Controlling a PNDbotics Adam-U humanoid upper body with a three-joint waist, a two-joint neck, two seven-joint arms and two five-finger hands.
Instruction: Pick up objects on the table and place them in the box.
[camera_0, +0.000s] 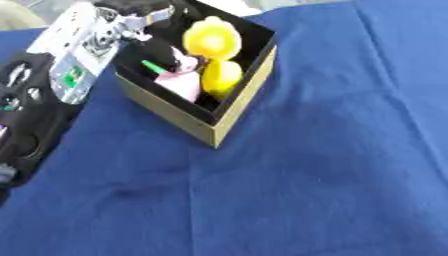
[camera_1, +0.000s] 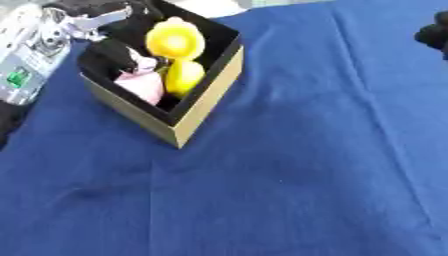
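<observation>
Your left hand (camera_0: 162, 50) is above the rim of the box (camera_0: 229, 112) at eleven o'clock; whether its fingers are spread, I cannot tell. Yellow toys (camera_0: 212, 40) and a pink item (camera_0: 181, 82) lie inside. This looks like the release step: next, lift clear of the tabletop (camera_0: 306, 190).

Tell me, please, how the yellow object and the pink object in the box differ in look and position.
The yellow object is bright and rounded, rising above the rim; the pink object is pale, lower, and sits deeper. The yellow object lies toward the right wall, the pink object left of it. Both rest inside the box.
</observation>
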